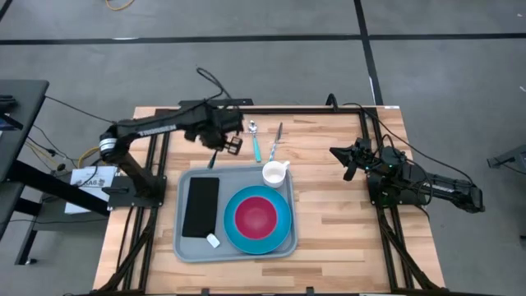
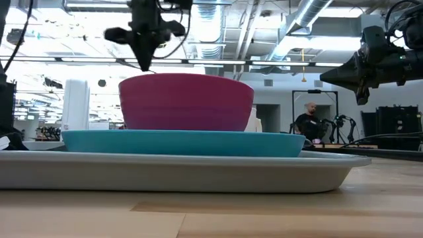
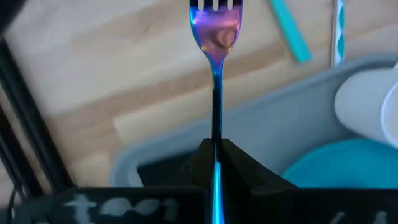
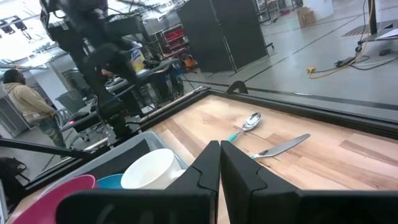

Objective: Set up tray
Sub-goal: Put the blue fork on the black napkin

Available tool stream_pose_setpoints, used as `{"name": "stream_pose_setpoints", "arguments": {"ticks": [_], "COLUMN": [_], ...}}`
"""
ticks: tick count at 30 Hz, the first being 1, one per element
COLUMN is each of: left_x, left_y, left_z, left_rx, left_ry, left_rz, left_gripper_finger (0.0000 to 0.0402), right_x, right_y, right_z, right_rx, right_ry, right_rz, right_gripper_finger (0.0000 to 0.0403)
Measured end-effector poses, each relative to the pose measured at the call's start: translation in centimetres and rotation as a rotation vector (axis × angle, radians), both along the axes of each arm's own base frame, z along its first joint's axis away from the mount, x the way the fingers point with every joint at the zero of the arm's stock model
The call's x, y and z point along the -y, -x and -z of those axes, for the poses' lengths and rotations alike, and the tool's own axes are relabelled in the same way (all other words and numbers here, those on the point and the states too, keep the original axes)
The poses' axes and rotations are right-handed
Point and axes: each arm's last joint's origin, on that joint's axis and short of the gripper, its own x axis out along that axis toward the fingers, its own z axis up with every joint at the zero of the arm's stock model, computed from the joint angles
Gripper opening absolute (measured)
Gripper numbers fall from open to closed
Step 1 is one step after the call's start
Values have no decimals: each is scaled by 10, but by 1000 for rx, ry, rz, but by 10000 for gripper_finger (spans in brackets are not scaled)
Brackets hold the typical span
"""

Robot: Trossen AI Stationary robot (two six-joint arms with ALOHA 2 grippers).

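The grey-blue tray (image 1: 187,247) lies on the wooden table. It holds a black napkin (image 1: 200,205), a blue plate (image 1: 283,224) with a pink bowl (image 1: 256,215), and a white cup (image 1: 275,173) in its far right corner. My left gripper (image 1: 218,152) hovers over the tray's far left edge, shut on an iridescent fork (image 3: 215,37). In the low view it hangs high above the bowl (image 2: 186,102). My right gripper (image 1: 348,160) waits shut above the table, to the right of the tray. My left gripper pinches the fork's thin handle (image 3: 216,134) between its two fingers (image 3: 239,163), and they point down, across the fork. The tines (image 3: 215,7) point away from the tray, toward the table's far side. The fork is lifted clear, over the tray's far rim (image 3: 186,144).
A teal-handled spoon (image 1: 256,140) and a knife (image 1: 275,141) lie on the wood just beyond the tray's far edge. A small white packet (image 1: 213,240) sits on the tray near the napkin. Black frame rails (image 1: 371,156) border the table. A person (image 2: 307,122) stands in the room behind.
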Motion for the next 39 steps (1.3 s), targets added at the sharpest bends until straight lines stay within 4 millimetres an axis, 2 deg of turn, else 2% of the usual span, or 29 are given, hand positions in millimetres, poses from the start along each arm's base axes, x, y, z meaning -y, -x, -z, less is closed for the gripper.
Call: {"name": "stream_pose_setpoints", "arguments": {"ticks": [6,10,14,20,32,39], "left_x": [59,88,108,126,142,144], "left_y": [25,43,52,68,81,89], "left_z": [15,43,73,104,141,154], "left_rx": [39,80,90,-29,-30,-63], "left_ry": [33,96,142,188,219,217], "left_rz": [-139,-235,-281,-253,-269,-274], "left_gripper_finger": [0,0,0,0,0,0], "right_x": [0,0,0,0,0,0], "right_y": [0,0,0,0,0,0], "right_z": [0,0,0,0,0,0], "right_rx": [0,1,0,-2,-3,-4], "right_ry": [0,0,0,-1,-1,-1], "right_rz": [0,0,0,0,0,-1], "right_gripper_finger": [5,5,5,5,5,5]}}
